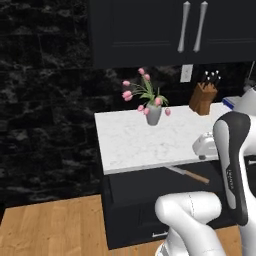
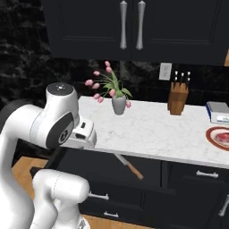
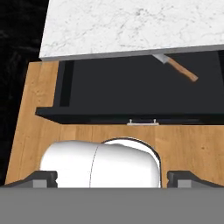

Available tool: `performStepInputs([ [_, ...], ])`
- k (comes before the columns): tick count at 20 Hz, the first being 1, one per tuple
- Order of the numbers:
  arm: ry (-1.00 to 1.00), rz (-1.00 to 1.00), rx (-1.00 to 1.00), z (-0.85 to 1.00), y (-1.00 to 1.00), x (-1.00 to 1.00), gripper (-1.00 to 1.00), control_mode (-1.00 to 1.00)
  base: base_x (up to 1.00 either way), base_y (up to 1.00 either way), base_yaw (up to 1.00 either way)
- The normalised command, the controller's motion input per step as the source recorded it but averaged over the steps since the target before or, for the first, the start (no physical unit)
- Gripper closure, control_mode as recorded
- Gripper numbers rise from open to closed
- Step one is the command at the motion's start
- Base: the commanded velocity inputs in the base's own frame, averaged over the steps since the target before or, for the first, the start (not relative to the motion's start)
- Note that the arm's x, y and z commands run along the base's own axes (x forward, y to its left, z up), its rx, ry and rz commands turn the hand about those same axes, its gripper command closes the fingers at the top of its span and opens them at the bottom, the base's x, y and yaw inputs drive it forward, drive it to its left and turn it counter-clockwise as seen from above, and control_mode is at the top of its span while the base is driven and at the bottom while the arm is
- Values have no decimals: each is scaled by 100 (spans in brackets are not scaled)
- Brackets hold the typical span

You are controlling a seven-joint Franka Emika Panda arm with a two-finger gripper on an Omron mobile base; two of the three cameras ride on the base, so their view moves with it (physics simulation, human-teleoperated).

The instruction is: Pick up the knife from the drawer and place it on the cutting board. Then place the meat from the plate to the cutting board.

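The black drawer (image 3: 131, 94) stands pulled out under the marble counter (image 1: 135, 140). The knife (image 3: 177, 68) lies at the drawer's back right, its wooden handle (image 1: 196, 176) in the open and its blade tip under the counter edge; the knife (image 2: 129, 166) also shows from the right. My gripper (image 3: 112, 177) hangs above the drawer, left of the knife and well clear of it, open and empty, with wide-set fingertips (image 3: 43, 177). The plate (image 2: 211, 134) holds the meat (image 2: 223, 135) at the counter's far right. The cutting board is out of view.
A grey vase of pink tulips (image 1: 152, 112) and a wooden knife block (image 2: 178, 100) stand on the counter. A blue-and-white box (image 2: 218, 112) sits behind the plate. Black upper cabinets (image 2: 134, 27) hang overhead. The drawer's silver bar handle (image 3: 142, 123) faces the wooden floor (image 1: 50, 225).
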Motion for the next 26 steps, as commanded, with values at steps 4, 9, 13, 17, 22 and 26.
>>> performStepInputs([
  [4, 0, 0, 0, 0, 0, 0, -100, 100, -3, -65, 0],
  [9, 0, 0, 0, 0, 0, 0, -100, 100, -14, -100, 6],
  [13, 0, 0, 0, 0, 0, 0, -100, 100, -27, -100, 20],
  [17, 0, 0, 0, 0, 0, 0, -100, 100, -5, -100, 34],
  [22, 0, 0, 0, 0, 0, 0, -100, 100, -37, -93, 61],
  [26, 0, 0, 0, 0, 0, 0, -100, 100, -37, -77, 66],
])
